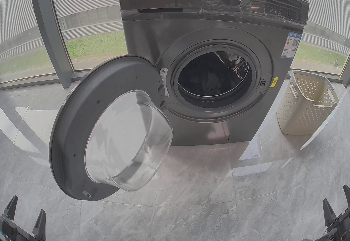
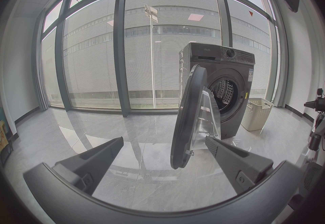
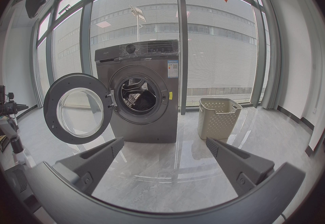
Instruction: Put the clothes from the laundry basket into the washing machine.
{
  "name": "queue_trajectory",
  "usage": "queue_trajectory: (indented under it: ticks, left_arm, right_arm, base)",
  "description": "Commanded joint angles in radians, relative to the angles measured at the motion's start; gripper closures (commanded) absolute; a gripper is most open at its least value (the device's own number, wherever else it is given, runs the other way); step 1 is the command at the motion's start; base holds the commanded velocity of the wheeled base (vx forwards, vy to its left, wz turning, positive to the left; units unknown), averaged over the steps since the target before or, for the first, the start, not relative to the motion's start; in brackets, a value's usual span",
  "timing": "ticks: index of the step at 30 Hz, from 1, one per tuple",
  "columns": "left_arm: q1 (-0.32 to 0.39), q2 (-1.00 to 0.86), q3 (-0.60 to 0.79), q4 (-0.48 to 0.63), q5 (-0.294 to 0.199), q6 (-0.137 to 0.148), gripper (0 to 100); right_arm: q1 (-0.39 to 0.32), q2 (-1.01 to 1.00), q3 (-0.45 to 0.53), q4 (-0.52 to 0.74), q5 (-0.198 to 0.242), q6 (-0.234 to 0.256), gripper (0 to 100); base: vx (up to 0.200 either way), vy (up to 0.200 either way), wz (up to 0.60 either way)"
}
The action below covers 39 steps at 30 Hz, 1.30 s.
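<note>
The left tool (image 1: pixel 26 212) sits low at the near left over the floor (image 1: pixel 204 194), its 2 fingers (image 2: pixel 94 163) spread apart with nothing between them. The right tool (image 1: pixel 336 200) sits low at the near right, its 2 fingers (image 3: pixel 243 167) likewise apart and holding nothing. Both are well short of the washing machine (image 1: pixel 146 34) and point toward it.

The washing machine, grey and front-loading, stands on the floor in front of tall windows (image 1: pixel 87 5). Its round door (image 1: pixel 73 125) is swung wide open to the robot's left, hinged at the left side of the opening, and its clear bowl-shaped pane (image 1: pixel 127 139) bulges toward the head camera. The drum (image 1: pixel 213 77) is exposed, and a dark cloth (image 3: pixel 147 99) lies inside it; whether that is 1 piece or several cannot be told.

The basket (image 1: pixel 306 107), cream plastic with perforated walls, stands upright on the floor just beside the machine on the robot's right, with a narrow gap between them. Its perforated inner walls are in plain sight from the head view. In the left wrist view the open door stands nearly edge-on between that tool and the drum
</note>
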Motion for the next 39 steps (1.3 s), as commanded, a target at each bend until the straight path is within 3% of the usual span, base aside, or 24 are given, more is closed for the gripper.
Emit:
queue_trajectory:
  ticks: [1,5,8,10,11,16,21,25,33,39]
  left_arm:
    - [0.002,-0.016,0.015,-0.001,0.001,0.003,0]
    - [0.001,-0.016,0.012,-0.004,0.006,-0.006,0]
    - [0.002,0.049,-0.197,-0.024,-0.002,-0.040,0]
    - [-0.004,0.078,-0.229,-0.014,-0.002,-0.040,0]
    - [-0.027,0.150,-0.262,0.029,-0.005,-0.031,0]
    - [-0.111,0.343,-0.286,0.032,-0.011,-0.031,0]
    - [-0.130,0.520,-0.327,0.020,-0.029,-0.046,0]
    - [-0.128,0.661,-0.340,-0.046,-0.072,-0.044,0]
    - [-0.128,0.900,-0.341,-0.224,-0.091,-0.043,0]
    - [-0.128,1.038,-0.347,-0.320,-0.180,-0.043,0]
  right_arm:
    - [0.000,-0.015,0.012,0.000,0.000,0.001,0]
    - [0.000,-0.015,0.012,0.000,0.000,0.001,0]
    - [0.000,-0.015,0.012,0.000,0.000,-0.001,0]
    - [0.000,-0.015,0.012,0.000,0.000,0.001,0]
    - [0.000,-0.015,0.012,0.000,0.000,0.001,0]
    - [0.000,-0.015,0.012,0.000,0.000,0.001,0]
    - [0.000,-0.015,0.012,0.000,0.000,0.001,0]
    - [0.000,-0.015,0.012,0.000,0.000,0.001,0]
    - [0.000,-0.015,0.012,0.000,0.000,0.001,0]
    - [0.000,-0.015,0.012,0.000,0.000,-0.001,0]
  base:
    - [0.000,0.000,0.00]
    - [0.000,0.000,0.00]
    - [0.000,0.000,0.00]
    - [0.000,0.000,0.00]
    - [0.000,0.000,0.00]
    - [0.000,0.000,0.00]
    - [0.000,0.000,0.00]
    - [0.000,0.000,0.00]
    - [0.000,0.000,0.00]
    - [0.000,0.000,0.00]
